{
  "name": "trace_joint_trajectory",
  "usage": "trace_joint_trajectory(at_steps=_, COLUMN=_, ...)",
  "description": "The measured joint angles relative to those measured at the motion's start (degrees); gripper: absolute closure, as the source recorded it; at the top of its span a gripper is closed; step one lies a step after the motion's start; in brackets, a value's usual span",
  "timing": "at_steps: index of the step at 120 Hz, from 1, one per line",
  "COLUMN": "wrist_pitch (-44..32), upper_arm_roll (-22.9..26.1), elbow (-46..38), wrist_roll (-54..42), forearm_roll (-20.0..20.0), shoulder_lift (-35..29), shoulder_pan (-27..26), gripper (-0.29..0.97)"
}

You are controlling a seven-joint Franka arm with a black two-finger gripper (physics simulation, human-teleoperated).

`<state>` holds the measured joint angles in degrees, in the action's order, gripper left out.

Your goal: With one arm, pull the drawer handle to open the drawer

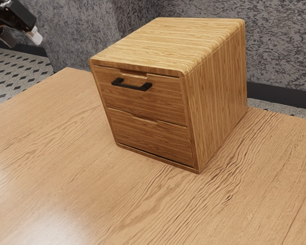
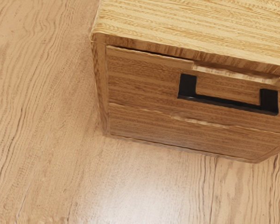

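Observation:
A small wooden cabinet [image 1: 194,56] stands on the wooden table [image 1: 66,178], with two drawers in its front. The top drawer [image 1: 158,102] carries a black bar handle [image 1: 131,85] and sits flush with the cabinet's front, shut. My gripper [image 1: 33,34] hangs high at the exterior view's upper left, well away from the cabinet and above the table's far edge. From the wrist view I look down on the handle [image 2: 227,97], the top drawer [image 2: 144,79] and the cabinet's near corner, with nothing touching them.
The lower drawer [image 1: 150,135] has no handle and is shut too. Broad bare tabletop [image 2: 42,140] lies in front of the cabinet. A grey speckled wall [image 1: 285,35] rises behind it, and patterned floor [image 1: 15,71] shows past the table's far edge.

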<state>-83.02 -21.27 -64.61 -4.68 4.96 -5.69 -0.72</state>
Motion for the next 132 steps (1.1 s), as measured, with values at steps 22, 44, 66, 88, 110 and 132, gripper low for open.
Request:
trace_joint_trajectory(at_steps=22, wrist_pitch=4.60, upper_arm_roll=4.36, elbow=-0.98, wrist_roll=-1.04, forearm_roll=-2.01, shoulder_lift=-0.89, shoulder_pan=2.67, gripper=0.03)
trace_joint_trajectory(at_steps=44, wrist_pitch=9.40, upper_arm_roll=10.28, elbow=-0.10, wrist_roll=-12.63, forearm_roll=-8.16, shoulder_lift=-1.24, shoulder_pan=1.75, gripper=0.02)
trace_joint_trajectory(at_steps=66, wrist_pitch=8.95, upper_arm_roll=14.69, elbow=1.32, wrist_roll=-26.03, forearm_roll=-9.58, shoulder_lift=-0.73, shoulder_pan=1.38, gripper=0.03)
trace_joint_trajectory(at_steps=88, wrist_pitch=-2.00, upper_arm_roll=15.19, elbow=-2.44, wrist_roll=-35.82, forearm_roll=-7.35, shoulder_lift=0.81, shoulder_pan=1.53, gripper=0.03)
trace_joint_trajectory(at_steps=110, wrist_pitch=-12.68, upper_arm_roll=15.41, elbow=-9.25, wrist_roll=-42.64, forearm_roll=-8.05, shoulder_lift=1.47, shoulder_pan=1.72, gripper=0.03)
trace_joint_trajectory(at_steps=132, wrist_pitch=-15.64, upper_arm_roll=15.77, elbow=-10.63, wrist_roll=-48.81, forearm_roll=-8.83, shoulder_lift=2.44, shoulder_pan=1.39, gripper=0.03)
